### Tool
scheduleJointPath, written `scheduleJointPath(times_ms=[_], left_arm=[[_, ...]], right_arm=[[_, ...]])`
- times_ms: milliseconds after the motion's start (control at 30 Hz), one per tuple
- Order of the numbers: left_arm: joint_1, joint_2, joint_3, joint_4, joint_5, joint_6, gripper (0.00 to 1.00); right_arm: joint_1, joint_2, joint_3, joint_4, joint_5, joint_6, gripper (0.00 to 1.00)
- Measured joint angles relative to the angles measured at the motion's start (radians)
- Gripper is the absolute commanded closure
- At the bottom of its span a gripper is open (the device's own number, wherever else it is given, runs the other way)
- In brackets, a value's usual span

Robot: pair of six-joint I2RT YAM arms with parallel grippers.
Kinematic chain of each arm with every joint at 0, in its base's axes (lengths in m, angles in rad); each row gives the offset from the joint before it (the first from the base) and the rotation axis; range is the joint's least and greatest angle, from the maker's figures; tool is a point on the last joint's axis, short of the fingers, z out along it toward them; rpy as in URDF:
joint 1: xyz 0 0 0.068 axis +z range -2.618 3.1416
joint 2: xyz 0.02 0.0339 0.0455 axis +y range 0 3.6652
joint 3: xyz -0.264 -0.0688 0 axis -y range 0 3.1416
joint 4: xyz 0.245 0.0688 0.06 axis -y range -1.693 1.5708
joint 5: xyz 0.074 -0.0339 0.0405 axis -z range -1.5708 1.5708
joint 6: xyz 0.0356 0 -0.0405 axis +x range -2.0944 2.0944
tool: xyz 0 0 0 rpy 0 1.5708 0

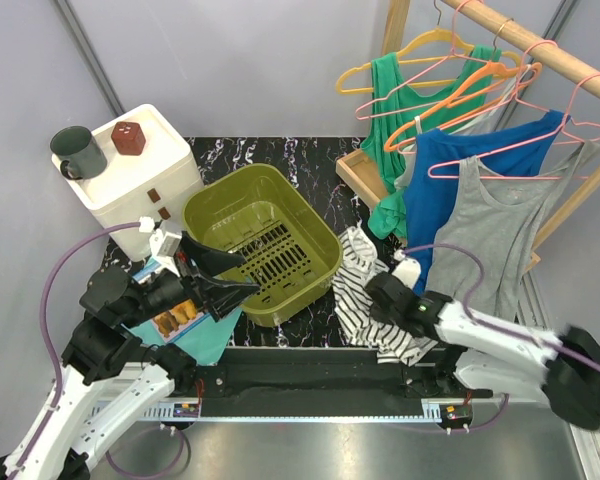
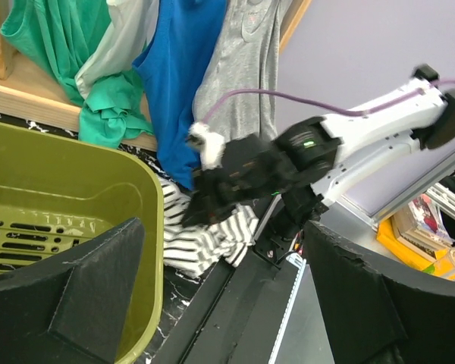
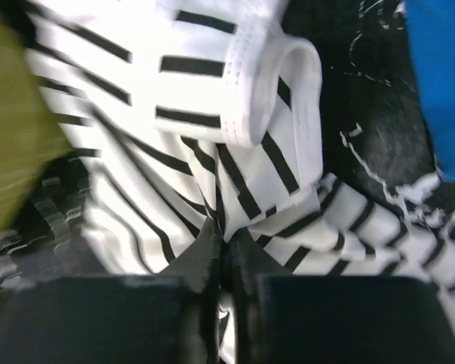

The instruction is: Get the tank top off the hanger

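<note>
A black-and-white striped tank top (image 1: 358,272) lies crumpled on the black marble table, off any hanger, right of the olive basket. My right gripper (image 1: 382,297) is shut on a fold of it; in the right wrist view the fingers (image 3: 206,254) pinch the striped cloth (image 3: 212,114) between them. The left wrist view shows the striped top (image 2: 212,243) under the right arm. My left gripper (image 1: 230,278) is open and empty by the basket's near-left corner, and its fingers (image 2: 98,280) stand wide apart.
An olive slotted basket (image 1: 315,225) sits mid-table. A wooden rail (image 1: 550,55) at the back right carries green (image 1: 400,110), blue (image 1: 445,190) and grey (image 1: 500,230) tank tops on hangers. A white box (image 1: 145,180) with a mug stands back left.
</note>
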Motion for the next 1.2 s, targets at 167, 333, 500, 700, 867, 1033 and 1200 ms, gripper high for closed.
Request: scheduleJointPath(times_ms=[167, 333, 500, 700, 867, 1033, 1200], left_arm=[[0.000, -0.014, 0.018, -0.023, -0.016, 0.016, 0.09], [0.000, -0.036, 0.026, -0.056, -0.071, 0.039, 0.08], [0.000, -0.051, 0.026, -0.087, -0.180, 0.059, 0.07], [0.000, -0.089, 0.026, -0.140, -0.354, 0.085, 0.07], [0.000, -0.144, 0.029, -0.184, -0.444, 0.115, 0.06], [0.001, -0.195, 0.044, -0.225, -0.513, 0.145, 0.04], [0.001, -0.212, 0.068, -0.255, -0.539, 0.173, 0.04]], right_arm=[[0.002, -0.487, -0.010, -0.138, -0.023, -0.023, 1.00], [0.003, -0.677, 0.153, -0.183, -0.051, -0.154, 1.00], [0.003, -0.512, 0.428, -0.127, -0.169, -0.352, 1.00], [0.004, -0.146, 0.833, -0.047, -0.310, -0.535, 1.00], [0.005, 0.105, 1.093, -0.003, -0.407, -0.595, 1.00], [0.005, 0.285, 1.242, 0.021, -0.479, -0.621, 1.00], [0.005, 0.395, 1.262, 0.048, -0.495, -0.629, 0.94]])
